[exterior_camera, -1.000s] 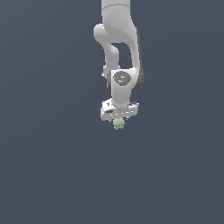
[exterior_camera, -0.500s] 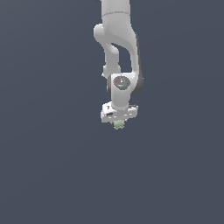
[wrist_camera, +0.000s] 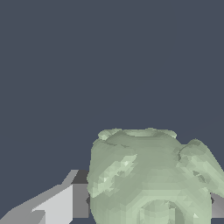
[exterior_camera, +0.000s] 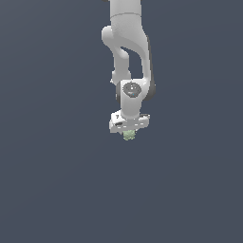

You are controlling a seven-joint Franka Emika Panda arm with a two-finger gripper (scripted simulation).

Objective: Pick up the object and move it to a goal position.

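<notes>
Object (exterior_camera: 128, 135), pale green lump, sits clamped between the gripper (exterior_camera: 128, 134) fingers (wrist_camera: 57, 203), poking out at 6 o'clock below the palm.

Pale green object (exterior_camera: 128, 135), white pincer (exterior_camera: 129, 133)

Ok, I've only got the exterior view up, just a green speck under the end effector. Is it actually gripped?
Observer: Yes. In the wrist view a finger presses against the object, with a second finger edge showing at its far side.
Operator: What does the thing look like?
Observer: Pale green and bumpy, with rounded lobes and a flattish rim.
Operator: Anything beneath it?
Observer: Only plain dark background; no surface or goal marker shows beyond the end effector.
</notes>
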